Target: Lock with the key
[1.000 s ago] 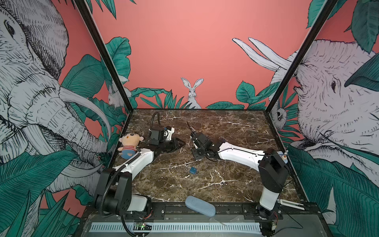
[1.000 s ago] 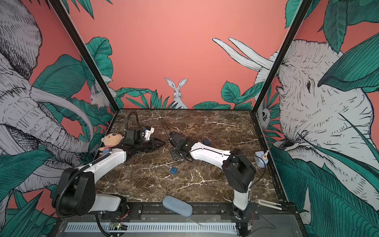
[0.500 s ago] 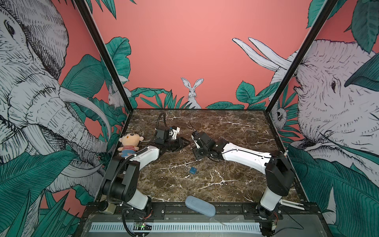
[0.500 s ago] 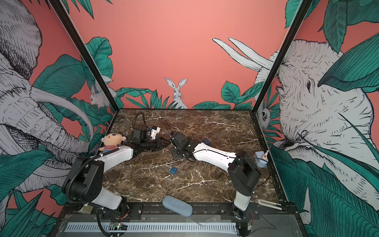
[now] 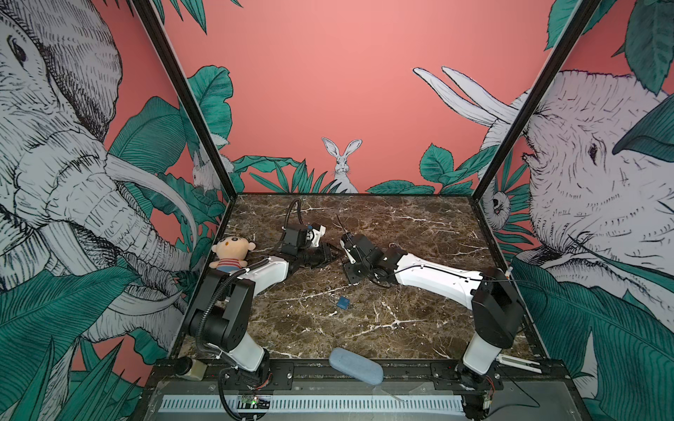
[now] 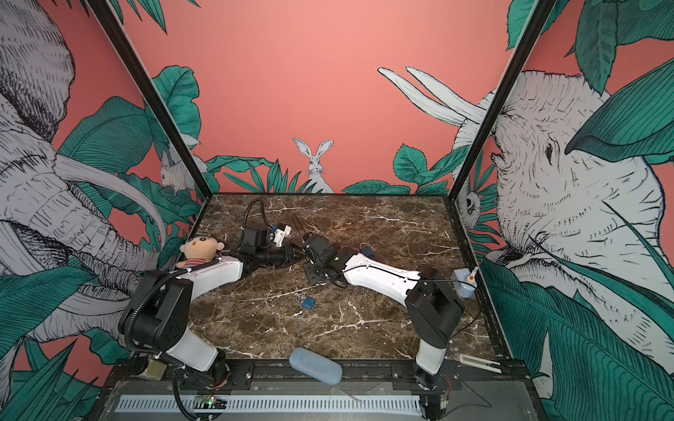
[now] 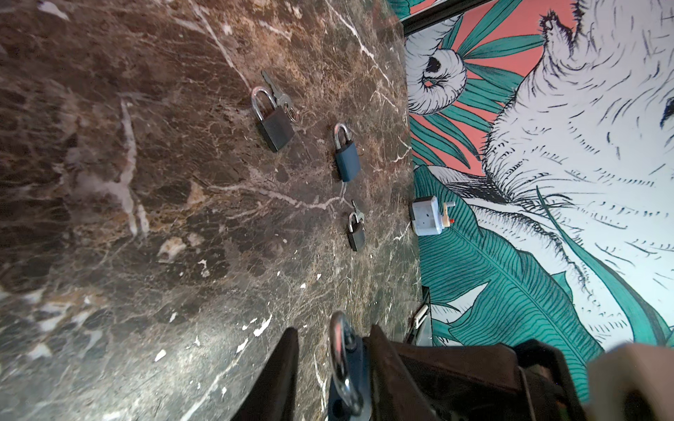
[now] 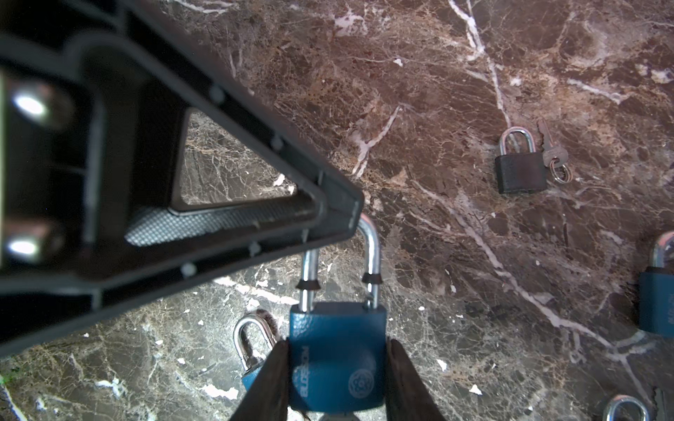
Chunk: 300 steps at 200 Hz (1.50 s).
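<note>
wide look first: the dark marble surface has spare locks scattered over it, so the job happens lifted off the stone near the middle. that's where the left arm and right arm can both get at one lock.

right claw: closed tight on the blue padlock, a finger flat on each narrow side of the body, shackle pointing away from the wrist. that reads as a vice, body held steady and the loop left free for the partner.

left claw: partly open, jaws either side of the shackle. the steel rests against one finger with a gap to the other, so it's around the loop, not clamped. in the right wrist view that finger's tip sits on the crown of the loop. looks to me like a set-up to press it home, since one leg seems not fully seated.

smaller stuff: a black padlock lies well apart, a key just beside it. is there a key in the held lock? can't tell, its underside is hidden.

pose now: both arms low and stretched long from their bases, claws meeting nose to nose. the left wrist looks rolled onto its side, the right one pointing steeply down above the lock.
</note>
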Each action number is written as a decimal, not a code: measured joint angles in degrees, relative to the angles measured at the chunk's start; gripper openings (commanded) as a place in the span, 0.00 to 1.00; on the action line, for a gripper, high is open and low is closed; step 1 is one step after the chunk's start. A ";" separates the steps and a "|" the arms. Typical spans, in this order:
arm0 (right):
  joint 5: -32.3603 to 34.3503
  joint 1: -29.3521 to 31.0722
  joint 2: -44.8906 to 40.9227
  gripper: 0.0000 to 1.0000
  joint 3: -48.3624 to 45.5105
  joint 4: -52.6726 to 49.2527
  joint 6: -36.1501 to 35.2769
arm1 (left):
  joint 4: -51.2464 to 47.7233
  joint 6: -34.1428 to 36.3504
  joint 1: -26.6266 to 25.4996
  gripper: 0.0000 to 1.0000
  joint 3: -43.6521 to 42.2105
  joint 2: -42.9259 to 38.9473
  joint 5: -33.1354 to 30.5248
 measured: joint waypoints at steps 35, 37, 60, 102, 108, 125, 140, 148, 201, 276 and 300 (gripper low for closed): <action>-0.02 0.00 0.00 0.09 0.00 0.02 0.00 | 0.00 -0.11 -0.42 0.33 0.04 0.09 0.04; -0.02 0.00 0.00 0.09 0.00 0.02 0.00 | 0.00 -0.11 -0.46 0.33 0.07 0.11 0.04; -0.07 0.00 0.00 0.09 0.00 0.02 0.00 | 0.02 -0.15 -0.55 0.32 0.61 0.31 0.07; -0.26 0.00 -0.28 0.09 0.00 0.04 0.00 | 0.44 -0.31 -0.85 0.31 0.87 1.29 0.22; -0.28 0.00 -0.33 0.09 0.00 0.04 0.00 | 0.44 -0.31 -0.87 0.31 0.87 1.51 0.24; -0.31 0.00 -0.37 0.09 0.00 0.04 0.00 | 0.44 -0.31 -0.92 0.31 0.87 1.95 0.37; -0.33 0.00 -0.37 0.08 0.00 0.04 0.00 | 0.44 -0.31 -0.98 0.30 0.87 2.19 0.46; -0.44 0.00 -0.37 0.08 0.00 0.04 0.00 | 0.44 -0.33 -1.01 0.30 0.90 2.25 0.48; -0.92 0.00 -0.37 0.08 0.00 0.04 -0.02 | 0.94 -0.39 -1.25 0.25 1.84 2.51 0.66; -1.09 0.02 -0.37 0.08 0.00 0.04 -0.02 | 1.27 -0.52 -1.53 0.20 1.84 3.28 0.81; -1.09 0.00 -0.39 0.08 0.00 0.04 -0.04 | 1.31 -0.61 -1.62 0.15 1.86 3.52 0.90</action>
